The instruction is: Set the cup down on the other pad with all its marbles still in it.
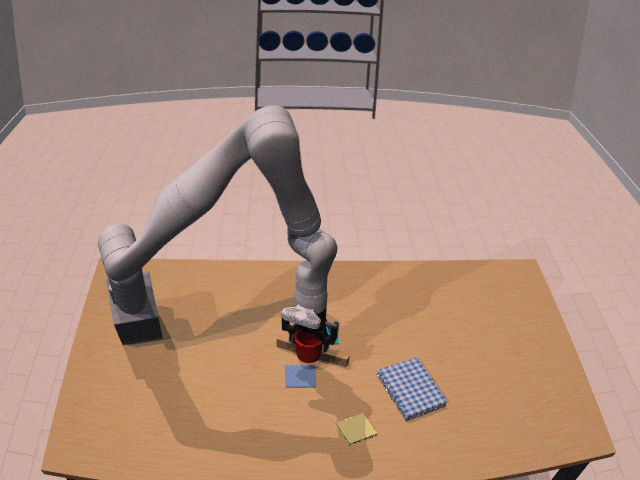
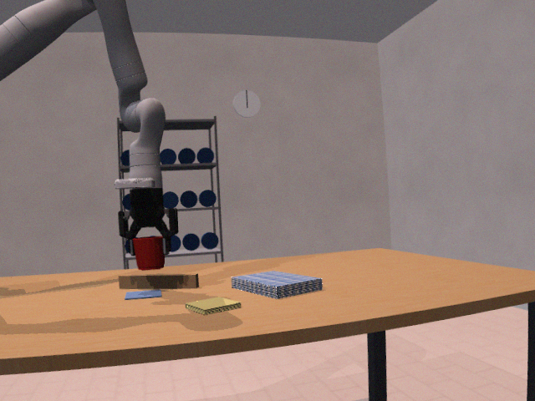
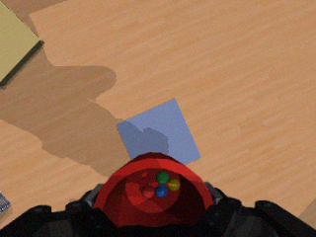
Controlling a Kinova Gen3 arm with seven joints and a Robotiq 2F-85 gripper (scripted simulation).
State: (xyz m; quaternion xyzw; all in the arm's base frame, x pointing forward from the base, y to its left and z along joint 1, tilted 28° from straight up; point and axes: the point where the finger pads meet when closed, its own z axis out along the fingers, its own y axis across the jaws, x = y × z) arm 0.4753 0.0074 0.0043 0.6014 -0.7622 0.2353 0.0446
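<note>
Pincer (image 2: 147,240) vertical, cup (image 2: 148,253) above rail (image 2: 158,281).

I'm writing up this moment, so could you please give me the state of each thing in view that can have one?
pincer: shut on the cup
red cup: upright, lifted above the rail
marbles: four, inside the cup
wooden rail: lying flat on the table
blue pad: flat, bare

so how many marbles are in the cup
4, clustered at the bottom of the red cup: red, green, blue, yellow. More could be hidden beneath them.
</note>
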